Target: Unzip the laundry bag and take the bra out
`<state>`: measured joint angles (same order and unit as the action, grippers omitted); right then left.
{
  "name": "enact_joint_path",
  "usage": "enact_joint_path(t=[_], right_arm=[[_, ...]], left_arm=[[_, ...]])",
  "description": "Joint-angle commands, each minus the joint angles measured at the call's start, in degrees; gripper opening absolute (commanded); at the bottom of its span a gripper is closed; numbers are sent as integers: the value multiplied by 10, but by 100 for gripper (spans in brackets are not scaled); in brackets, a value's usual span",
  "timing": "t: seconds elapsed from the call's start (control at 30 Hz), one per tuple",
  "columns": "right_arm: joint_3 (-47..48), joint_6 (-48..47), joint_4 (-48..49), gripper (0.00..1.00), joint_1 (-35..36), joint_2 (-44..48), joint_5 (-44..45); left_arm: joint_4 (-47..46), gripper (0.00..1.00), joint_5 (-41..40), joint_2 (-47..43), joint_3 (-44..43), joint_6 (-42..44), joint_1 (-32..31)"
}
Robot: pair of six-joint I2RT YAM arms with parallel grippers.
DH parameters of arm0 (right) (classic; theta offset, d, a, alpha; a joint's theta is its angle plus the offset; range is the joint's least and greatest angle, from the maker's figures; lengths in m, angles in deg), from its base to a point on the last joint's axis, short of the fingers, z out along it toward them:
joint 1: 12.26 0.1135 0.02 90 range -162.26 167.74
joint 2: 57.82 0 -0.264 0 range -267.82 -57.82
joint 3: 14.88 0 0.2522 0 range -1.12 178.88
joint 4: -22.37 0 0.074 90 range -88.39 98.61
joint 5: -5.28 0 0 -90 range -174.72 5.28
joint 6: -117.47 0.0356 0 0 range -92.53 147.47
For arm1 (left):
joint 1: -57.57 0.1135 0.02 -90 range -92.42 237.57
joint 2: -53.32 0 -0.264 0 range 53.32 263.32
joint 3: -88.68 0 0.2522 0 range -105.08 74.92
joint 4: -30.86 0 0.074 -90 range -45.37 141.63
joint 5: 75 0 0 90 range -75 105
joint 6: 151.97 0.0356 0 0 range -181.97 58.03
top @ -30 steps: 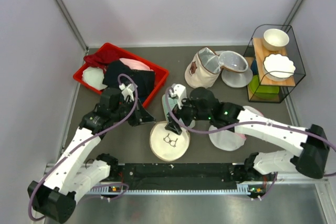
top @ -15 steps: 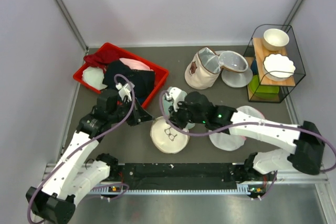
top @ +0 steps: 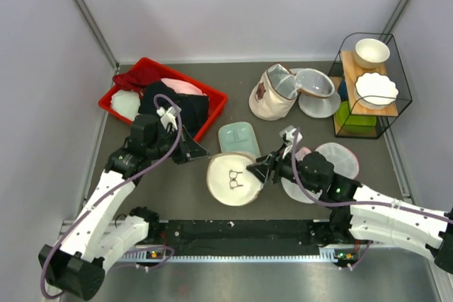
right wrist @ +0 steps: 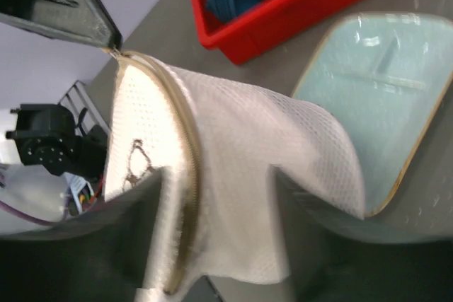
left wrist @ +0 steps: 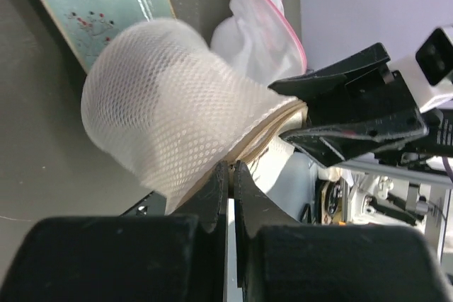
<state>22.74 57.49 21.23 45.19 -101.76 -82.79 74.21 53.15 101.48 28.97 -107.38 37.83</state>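
The laundry bag (top: 232, 179) is a cream-white padded drum with its black bra icon facing up, held by my left gripper above the table. My left gripper (top: 204, 153) is shut on the zip seam at the bag's left rim; in the left wrist view its jaws (left wrist: 231, 166) pinch the tan zip edge of the bag (left wrist: 163, 118). My right gripper (top: 255, 172) is partly open around the bag's right side. In the right wrist view (right wrist: 219, 175) its fingers straddle the bag's wall (right wrist: 241, 175) beside the tan zip. The zip looks closed. The bra is hidden.
A red bin (top: 214, 114) of clothes stands at the back left. A pale green tray (top: 239, 137) lies just behind the bag. A beige pouch (top: 269, 95), mesh bags with pink trim (top: 338, 157) and a wire rack with bowls (top: 371, 86) are on the right.
My right arm has swung back to the right and near side, now partly open around the bag's right side. The bag shifted slightly right, and my right arm's move uncovered the green tray. The left gripper stays at the rim.
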Motion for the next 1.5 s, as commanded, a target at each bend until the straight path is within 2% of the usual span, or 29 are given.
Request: enact_joint_path(t=[0.0,0.07,0.1,0.27,0.43,0.57,0.63,0.7,0.73,0.77,0.8,0.87,0.9,0.97,1.03,1.13,1.17,1.2,1.23,1.27,1.3,1.33,1.37,1.43,1.47], right_arm=[[57,-23,-110,78,-16,0,26],[88,-75,-150,90,-16,-5,32],[105,-93,-180,93,-16,-12,35],[227,-196,-238,93,-16,-96,7],[310,-201,-241,94,-12,-200,-118],[341,-208,-240,93,17,-276,-136],[350,-204,-237,85,22,-312,-137],[349,-191,-226,49,22,-325,-112],[345,-177,-221,27,22,-323,-92],[340,-168,-211,0,22,-317,-67],[316,-159,-200,0,22,-293,2],[267,-131,-154,0,11,-252,73],[211,-113,-110,0,-4,-228,105],[130,-51,-71,0,-51,-146,111],[81,-7,-11,0,-67,-69,104],[3,13,76,0,-70,-13,47],[5,19,68,0,-70,-17,11],[21,14,45,5,-69,-25,-7],[41,-3,-31,23,-70,-51,-16],[79,-10,-63,34,-69,-61,-17],[93,-22,-85,48,-69,-69,-31],[105,-49,-121,71,-69,-73,-30],[123,-63,-125,83,-69,-69,-27],[145,-109,-156,97,-69,-64,-21],[170,-129,-168,97,-69,-65,-25]], left_arm=[[-54,0,10,28,-6,11,20],[-50,0,22,38,-22,24,19],[-50,0,29,48,-29,36,18],[-6,0,35,74,-75,75,10],[-6,0,32,74,-77,74,7],[-9,0,32,78,-77,72,7],[-13,0,33,82,-78,72,7],[-12,0,34,85,-79,73,7],[-12,0,32,84,-78,75,6],[-8,0,25,84,-79,82,7],[7,0,13,84,-81,88,7],[23,0,-36,81,-88,92,10],[38,0,-49,77,-90,90,21],[40,0,-58,69,-88,80,37],[37,0,-62,62,-85,70,58],[15,0,-62,61,-78,50,69],[-2,0,-53,67,-69,32,68],[-31,0,-36,71,-56,20,68],[-83,0,-17,77,-28,5,68],[-102,0,24,92,-19,-17,67],[-109,0,32,101,-14,-19,66],[-109,0,36,108,-13,-17,64],[-109,0,38,112,-14,-11,64],[-106,0,41,110,-20,1,63],[-90,0,40,108,-26,14,63]])
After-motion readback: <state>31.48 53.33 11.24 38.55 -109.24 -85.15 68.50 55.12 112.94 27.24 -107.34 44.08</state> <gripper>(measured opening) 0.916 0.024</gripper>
